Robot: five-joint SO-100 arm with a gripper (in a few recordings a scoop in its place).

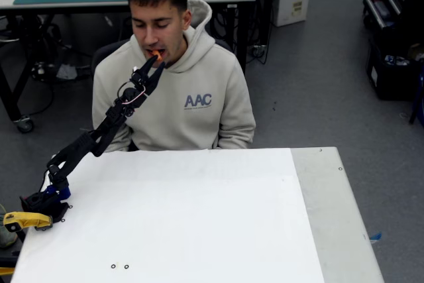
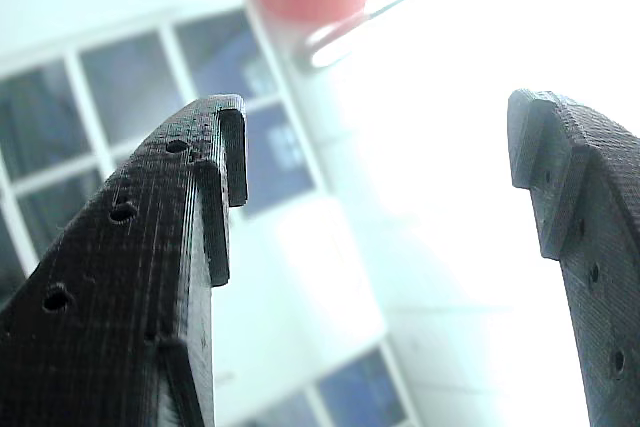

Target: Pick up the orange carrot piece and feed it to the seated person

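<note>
Resting at the seated person's [image 1: 173, 91] lips, the orange carrot piece [image 1: 156, 53] sits at my gripper [image 1: 154, 59] tip, fingers [image 2: 150, 277] spread wide in wrist view; he already has it between his lips.

The black five-joint robot arm [image 1: 93, 140] rises from its base at the lower left of the fixed view and stretches diagonally up toward the upper middle of the frame, links nearly in one line. Its black two-finger gripper [image 1: 156, 57] points up and to the right. In the wrist view the two dark, hole-studded plastic fingers [image 2: 150, 277] stand well apart at the left and right edges, jaws wide.
</note>
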